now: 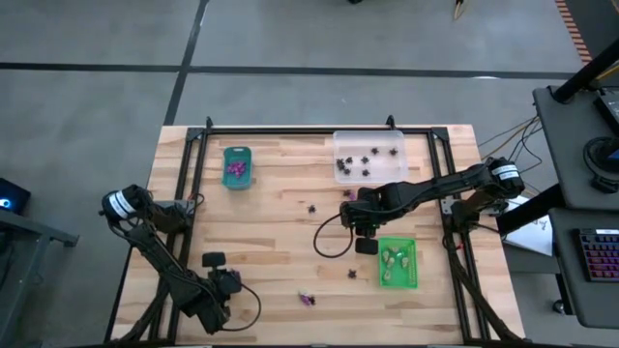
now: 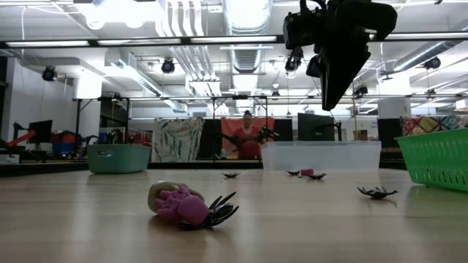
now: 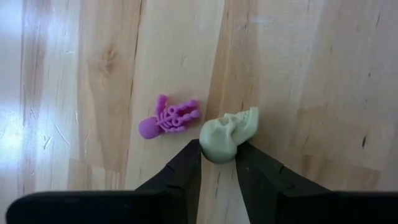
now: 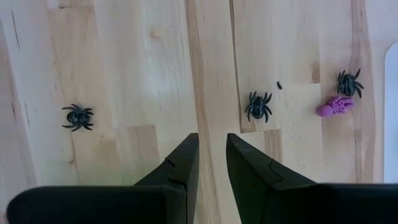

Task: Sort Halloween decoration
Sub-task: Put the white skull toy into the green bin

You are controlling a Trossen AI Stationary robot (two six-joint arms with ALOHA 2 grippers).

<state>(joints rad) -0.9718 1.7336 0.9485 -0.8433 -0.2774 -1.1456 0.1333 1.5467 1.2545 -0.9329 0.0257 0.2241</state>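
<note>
**Left pincer parted by the cream skull; right pincer empty over loose spiders**

L gripper (image 3: 217, 157) sits at the near-left corner of the table (image 1: 271, 242). Its fingers stand a little apart w/ a cream skull clamped. In the left wrist view the cream skull (image 3: 228, 132) shows between the tips. The low view shows another skull lying on the wood w/ no finger on it. A purple skeleton hand (image 3: 169, 118) lies just beside the skull. In the low view a black spider (image 2: 219, 210) is tucked against both, making one small pile near the front edge.

R gripper (image 4: 212, 140) hangs above mid-table, just beside the green tray (image 1: 411, 280). Its fingers are narrowly parted and grasp nothing. Below it on bare wood are three loose black spiders: one off alone (image 4: 77, 116), one nearer (image 4: 257, 106) and a third (image 4: 349, 82). That third one is just beside a small purple piece (image 4: 334, 106).

Trays, from the high view:
- The teal tray (image 1: 225, 155) at back left holds purple bits.
- The clear tray (image 1: 397, 138) at back right holds several black spiders.
- The green tray holds pale cream pieces.

The black spider (image 1: 353, 274) off alone lies just left of the green tray.

Beyond the table, a person in a red top (image 2: 248, 139) is seen far back in the room.
</note>
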